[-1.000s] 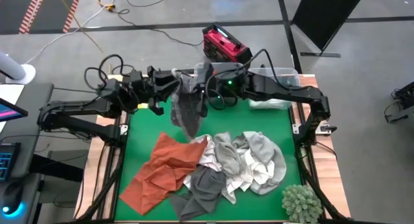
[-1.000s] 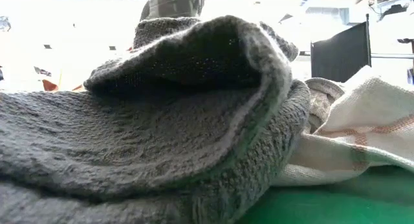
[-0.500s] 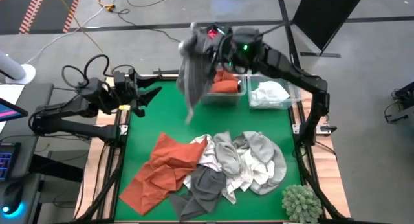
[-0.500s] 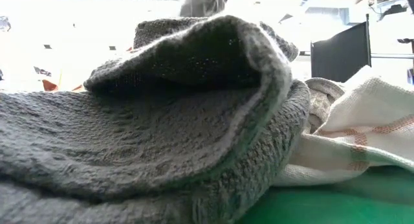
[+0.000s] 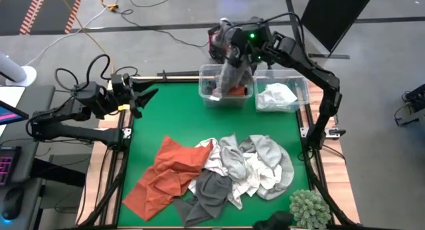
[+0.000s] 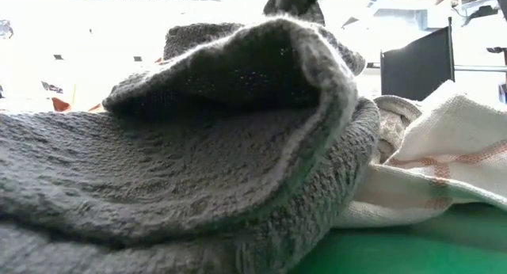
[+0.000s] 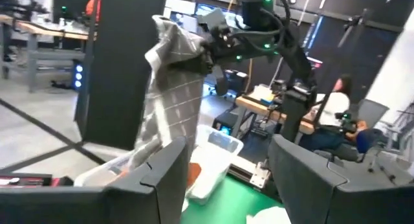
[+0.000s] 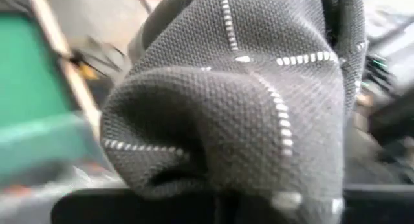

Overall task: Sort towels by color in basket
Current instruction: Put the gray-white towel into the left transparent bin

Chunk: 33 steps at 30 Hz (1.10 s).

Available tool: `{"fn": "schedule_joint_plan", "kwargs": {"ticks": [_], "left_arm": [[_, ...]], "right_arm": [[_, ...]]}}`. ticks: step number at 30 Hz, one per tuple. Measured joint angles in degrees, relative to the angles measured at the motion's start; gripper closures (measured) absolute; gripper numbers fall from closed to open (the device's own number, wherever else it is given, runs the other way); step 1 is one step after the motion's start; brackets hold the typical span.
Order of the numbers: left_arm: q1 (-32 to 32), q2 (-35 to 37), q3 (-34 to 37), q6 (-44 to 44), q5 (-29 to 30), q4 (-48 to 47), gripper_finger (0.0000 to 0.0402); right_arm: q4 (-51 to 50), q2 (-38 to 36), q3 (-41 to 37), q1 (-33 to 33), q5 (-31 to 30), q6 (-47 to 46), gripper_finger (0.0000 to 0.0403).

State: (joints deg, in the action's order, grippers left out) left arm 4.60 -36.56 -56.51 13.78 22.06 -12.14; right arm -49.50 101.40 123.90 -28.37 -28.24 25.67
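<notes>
My right gripper (image 5: 232, 49) is shut on the grey-and-white checked towel (image 5: 230, 74), which hangs over the left clear bin (image 5: 207, 90) at the table's far edge. An orange towel (image 5: 236, 92) lies in that bin and a white one (image 5: 275, 95) in the right bin (image 5: 300, 90). Nearer on the green mat lies a pile of towels: rust-orange (image 5: 169, 173), light grey (image 5: 265, 157), white (image 5: 212, 165) and dark grey (image 5: 207, 193). My left gripper (image 5: 147, 97) stands open at the table's left edge, away from all of them. My right gripper pinches a bunched upper part of the checked towel (image 7: 194, 56) between its two fingers, several layers gathered. It comes from the table's right side, slanting slightly down. The towel hangs slack below the fingers, its lower end (image 5: 222, 90) at the left bin's opening.
A green spiky plant ball (image 5: 309, 207) sits at the near right corner. In the low view a dark grey towel (image 6: 174, 163) fills the foreground, with a white orange-striped cloth (image 6: 444, 163) beside it. A red box (image 5: 216, 40) stands behind the bins.
My right gripper has carried the checked towel from over the far middle of the mat toward the far edge and right, stopping over the left bin and turning on the way. The towel has swung along, hanging. My left gripper has drawn back toward the table's left edge.
</notes>
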Motion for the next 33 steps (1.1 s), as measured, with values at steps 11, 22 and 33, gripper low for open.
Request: {"fn": "schedule_joint_plan", "kwargs": {"ticks": [11, 22, 33], "left_arm": [[0.0, -0.7, 0.0, -1.1, 1.9, 0.0, 0.0201], [0.0, -0.7, 0.0, -0.5, 2.0, 0.1, 0.0201], [0.0, -0.7, 0.0, -0.5, 2.0, 0.1, 0.0201]], "right_arm": [[9.8, -3.4, 0.0, -4.5, -1.9, -4.5, 0.0356], [15.6, -7.2, 0.0, -3.6, -1.3, 1.6, 0.0356], [8.8, -6.3, -8.6, 0.0, 4.6, -7.9, 0.0356]]}}
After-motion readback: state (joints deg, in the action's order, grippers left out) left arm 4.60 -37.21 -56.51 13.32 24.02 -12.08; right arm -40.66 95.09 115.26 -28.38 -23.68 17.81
